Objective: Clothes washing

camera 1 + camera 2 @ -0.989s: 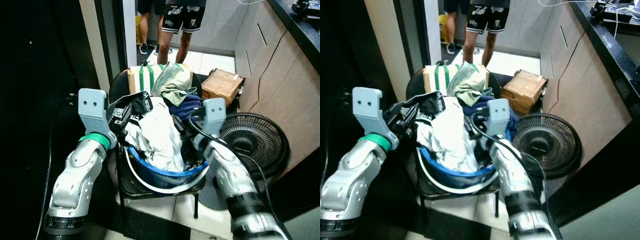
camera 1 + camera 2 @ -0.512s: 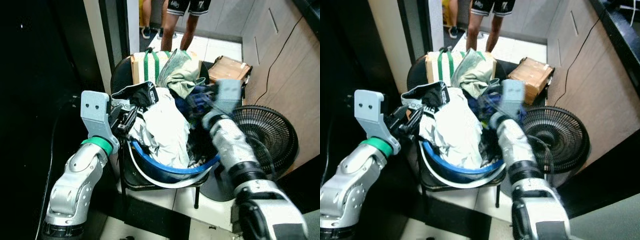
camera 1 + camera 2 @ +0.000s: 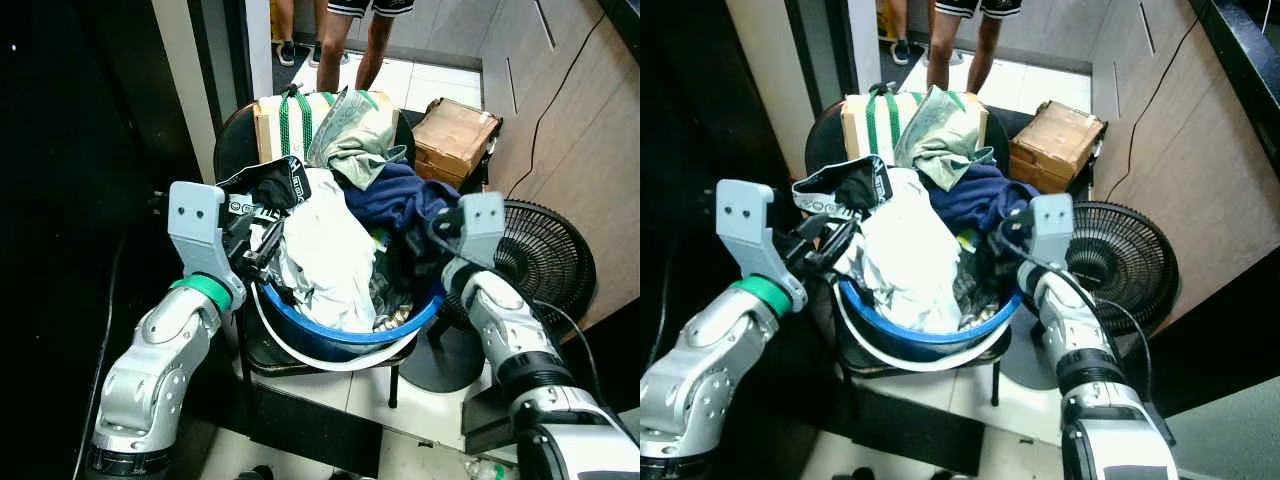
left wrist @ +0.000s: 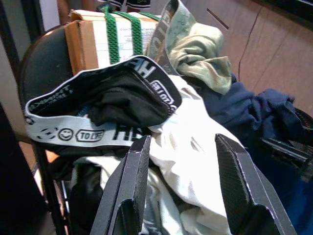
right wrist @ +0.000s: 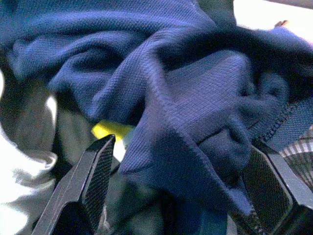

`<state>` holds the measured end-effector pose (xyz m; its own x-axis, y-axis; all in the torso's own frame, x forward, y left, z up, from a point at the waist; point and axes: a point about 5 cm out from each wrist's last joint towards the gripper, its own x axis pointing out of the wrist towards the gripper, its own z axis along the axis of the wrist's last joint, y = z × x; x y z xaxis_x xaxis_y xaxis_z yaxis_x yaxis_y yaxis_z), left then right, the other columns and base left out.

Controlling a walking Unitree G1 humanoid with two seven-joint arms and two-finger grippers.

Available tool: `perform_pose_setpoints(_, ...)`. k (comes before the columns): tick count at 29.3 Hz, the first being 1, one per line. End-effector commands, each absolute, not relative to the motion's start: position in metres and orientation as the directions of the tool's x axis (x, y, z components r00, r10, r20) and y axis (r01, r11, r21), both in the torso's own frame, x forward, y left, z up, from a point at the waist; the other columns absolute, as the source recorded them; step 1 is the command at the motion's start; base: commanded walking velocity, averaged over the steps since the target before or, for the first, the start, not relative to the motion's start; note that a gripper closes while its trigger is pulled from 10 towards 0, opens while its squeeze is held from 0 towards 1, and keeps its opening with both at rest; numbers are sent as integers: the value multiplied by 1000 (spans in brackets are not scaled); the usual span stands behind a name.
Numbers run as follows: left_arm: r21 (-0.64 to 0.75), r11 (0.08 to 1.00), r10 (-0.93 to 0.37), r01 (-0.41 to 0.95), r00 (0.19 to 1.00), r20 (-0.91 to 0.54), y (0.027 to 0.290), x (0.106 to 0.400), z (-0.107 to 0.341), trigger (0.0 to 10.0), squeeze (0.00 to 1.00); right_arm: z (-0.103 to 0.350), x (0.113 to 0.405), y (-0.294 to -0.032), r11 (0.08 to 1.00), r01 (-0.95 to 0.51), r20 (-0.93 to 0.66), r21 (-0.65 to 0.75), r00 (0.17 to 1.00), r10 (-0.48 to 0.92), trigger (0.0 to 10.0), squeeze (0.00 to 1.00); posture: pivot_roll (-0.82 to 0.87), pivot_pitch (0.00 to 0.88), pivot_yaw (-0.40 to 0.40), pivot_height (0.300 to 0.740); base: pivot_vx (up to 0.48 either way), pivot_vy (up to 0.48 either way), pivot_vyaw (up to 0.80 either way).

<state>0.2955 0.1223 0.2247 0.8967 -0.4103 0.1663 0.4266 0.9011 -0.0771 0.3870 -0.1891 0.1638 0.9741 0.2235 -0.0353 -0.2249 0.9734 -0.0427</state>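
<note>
Heaping out of the blue basin [image 3: 340, 335] on the chair [image 3: 240, 150], the laundry lies between both tools — the right tool [image 5: 181, 196] gapes around the navy garment [image 3: 400, 200], nearer than the open left tool [image 4: 183, 186] beside the white shirt [image 3: 325, 255].

one blue basket [image 3: 345, 335] sits on one black chair [image 3: 240, 150]. there are two cardboard boxes [image 3: 455, 135], one black fan [image 3: 545, 265] and four legs [image 3: 355, 40].

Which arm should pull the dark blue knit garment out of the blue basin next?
Right, probably. The right gripper already has its open fingers on either side of the dark blue knit garment; the left gripper faces the white shirt.
</note>
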Motion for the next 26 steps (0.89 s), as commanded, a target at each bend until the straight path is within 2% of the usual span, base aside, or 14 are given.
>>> perform_pose_setpoints(1, -78, 894, -425, 442, 890, 163, 120, 293, 225, 10000, 0, 150, 383, -191, 970, -239, -100, -43, 967, 234, 10000, 31, 82, 197, 42, 740, 0, 0, 0)
perform_pose_setpoints(2, -79, 891, -431, 448, 887, 164, 119, 293, 225, 10000, 0, 146, 380, -192, 961, -271, -136, -63, 956, 261, 10000, 0, 78, 194, 46, 740, 0, 0, 0)
perform_pose_setpoints(4, -81, 889, -435, 451, 885, 166, 118, 293, 225, 10000, 0, 145, 379, -193, 951, -300, -155, -75, 946, 286, 10000, 0, 77, 192, 46, 740, 0, 0, 0)
perform_pose_setpoints(5, -82, 888, -435, 453, 884, 169, 117, 293, 226, 10000, 0, 144, 377, -193, 944, -320, -161, -80, 939, 305, 8745, 0, 75, 189, 45, 740, 0, 0, 0)
perform_pose_setpoints(6, -82, 888, -435, 453, 884, 169, 117, 293, 226, 10000, 0, 144, 377, -193, 944, -320, -161, -80, 939, 305, 8745, 0, 75, 189, 45, 740, 0, 0, 0)
perform_pose_setpoints(7, -82, 888, -434, 452, 884, 172, 117, 293, 226, 10000, 0, 145, 377, -194, 942, -324, -154, -81, 938, 310, 2314, 0, 75, 187, 44, 740, 0, 0, 0)
perform_pose_setpoints(8, -83, 889, -432, 450, 885, 174, 117, 294, 227, 10000, 0, 147, 377, -194, 941, -330, -138, -75, 938, 318, 0, 0, 75, 185, 43, 740, 0, 0, 0)
perform_pose_setpoints(16, -84, 892, -426, 445, 887, 178, 119, 294, 227, 10000, 0, 153, 379, -194, 946, -320, -103, -51, 944, 314, 0, 0, 75, 185, 43, 740, 0, 0, 0)
perform_pose_setpoints(17, -91, 891, -425, 445, 887, 181, 120, 294, 228, 10000, 0, 158, 379, -190, 934, -355, -73, -21, 933, 353, 10000, 0, 76, 183, 42, 740, 0, 0, 0)
perform_pose_setpoints(21, -103, 883, -435, 458, 881, 187, 120, 293, 228, 10000, 0, 166, 373, -179, 862, -508, -36, 10, 861, 508, 10000, 0, 77, 181, 41, 740, 0, 0, 0)
perform_pose_setpoints(22, -103, 883, -435, 458, 881, 187, 120, 293, 228, 10000, 0, 166, 373, -179, 862, -508, -36, 10, 861, 508, 10000, 0, 77, 181, 41, 740, 0, 0, 0)
perform_pose_setpoints(23, -102, 880, -441, 464, 878, 187, 119, 292, 228, 10000, 0, 164, 370, -177, 844, -536, -46, 17, 843, 537, 10000, 459, 77, 181, 41, 740, 0, 0, 0)
perform_pose_setpoints(26, -100, 879, -444, 466, 877, 186, 119, 292, 228, 10000, 0, 163, 369, -176, 834, -551, -53, 23, 833, 551, 10000, 459, 77, 181, 41, 740, 0, 0, 0)
